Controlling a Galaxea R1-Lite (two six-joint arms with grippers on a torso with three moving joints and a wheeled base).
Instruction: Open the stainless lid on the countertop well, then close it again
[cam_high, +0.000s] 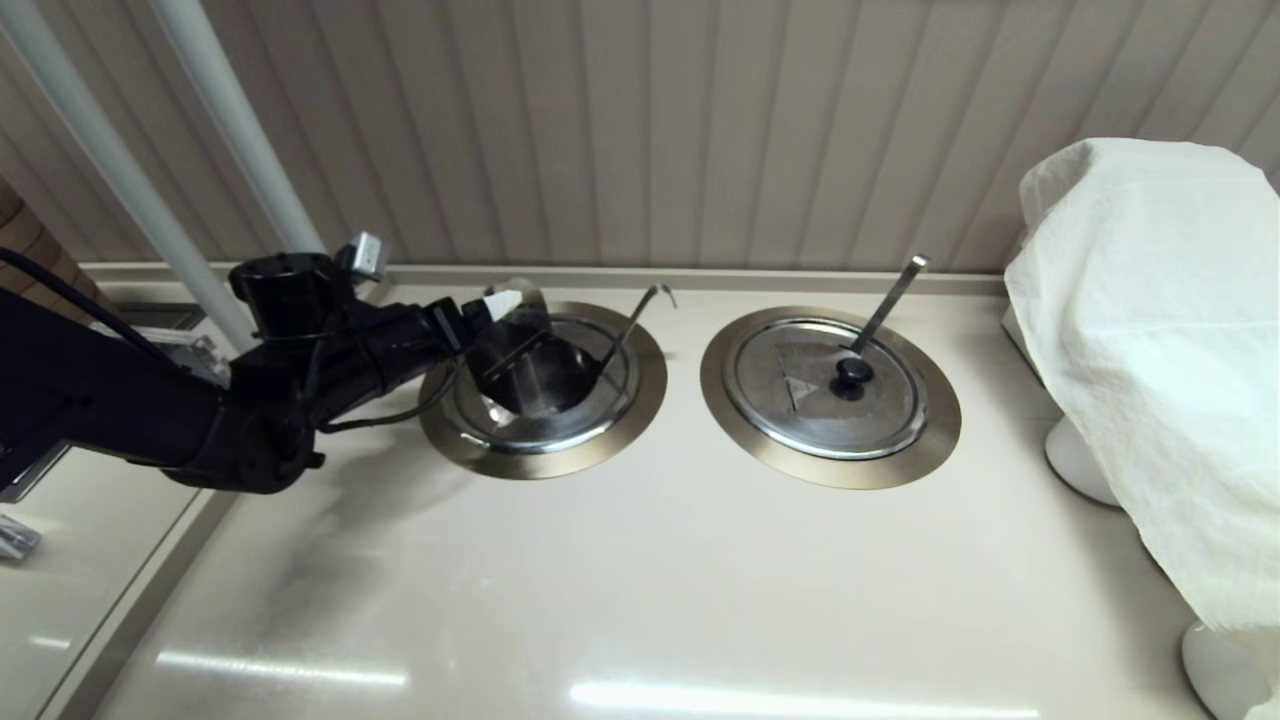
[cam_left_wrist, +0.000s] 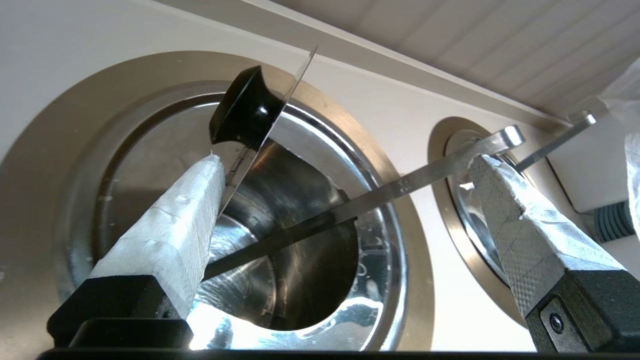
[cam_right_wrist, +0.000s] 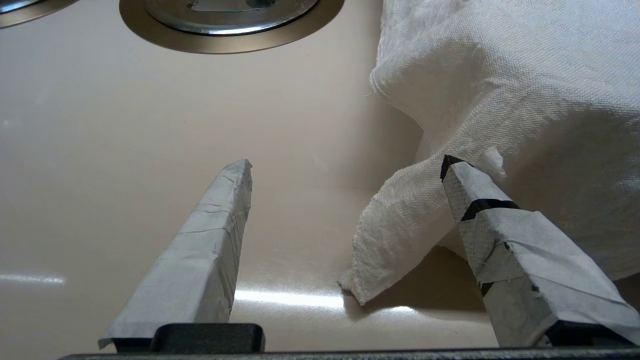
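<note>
The stainless lid (cam_high: 525, 365) stands tilted steeply on edge over the countertop well (cam_high: 640, 400), whose shiny pot shows open beneath. In the left wrist view the lid (cam_left_wrist: 280, 90) is seen edge-on, its black knob (cam_left_wrist: 245, 107) facing one taped finger (cam_left_wrist: 190, 215) that touches the lid's lower edge. My left gripper (cam_high: 498, 352) (cam_left_wrist: 345, 159) is open wide, the lid resting against that one finger. The hook-ended wire handle (cam_high: 640, 310) (cam_left_wrist: 400, 185) sticks out of the well (cam_left_wrist: 50, 150). My right gripper (cam_right_wrist: 345, 165) hangs open above the counter, holding nothing.
The twin lid (cam_high: 800, 400) with its straight flat handle (cam_high: 890, 300) lies shut in the right ring. A white cloth (cam_high: 1150, 350) (cam_right_wrist: 500, 75) covers appliances at the right, close to my right gripper. White poles (cam_high: 230, 120) and a wall stand behind.
</note>
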